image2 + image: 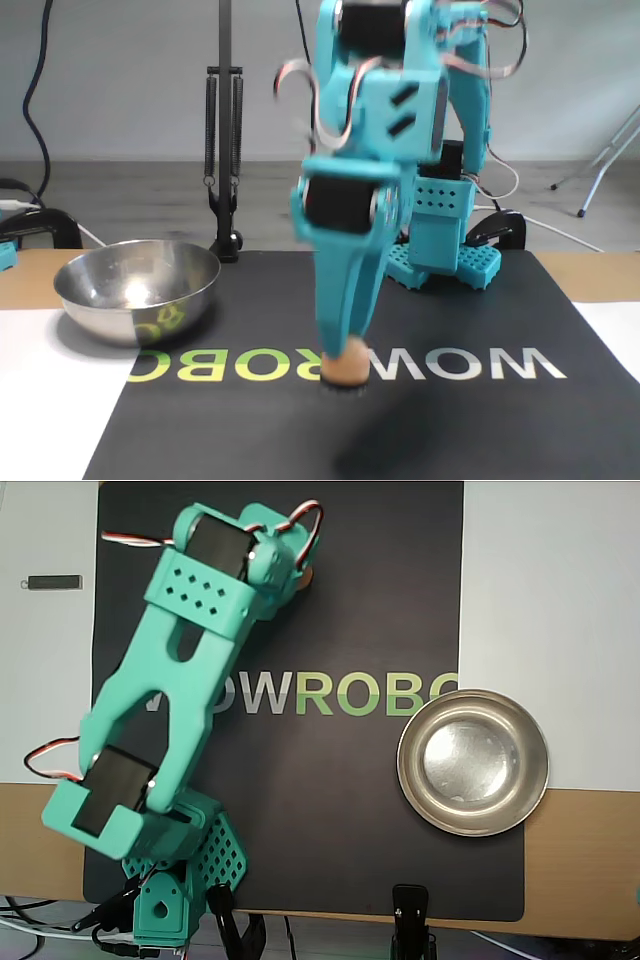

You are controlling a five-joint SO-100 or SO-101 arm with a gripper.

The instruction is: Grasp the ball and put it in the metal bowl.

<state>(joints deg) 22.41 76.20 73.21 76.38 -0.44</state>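
The ball (347, 366) is a small pale orange-tan sphere pinched at the tip of my teal gripper (343, 364), which is shut on it. It hangs a little above the black mat (250, 430), with its shadow on the mat below it. A dark bit shows just under the ball. In the overhead view only an edge of the ball (304, 577) peeks out beside the wrist, and the gripper's fingers are hidden under the arm. The metal bowl (120, 310) stands empty at the left of the fixed view, and at the right in the overhead view (408, 770).
The mat (330, 810) carries WOWROBO lettering and lies on white paper. A small grey stick (53, 581) lies on the paper at the overhead view's far left. The arm's base (160, 905) and a black clamp (410, 912) sit at the near edge. A lamp pole (224, 130) stands behind the bowl.
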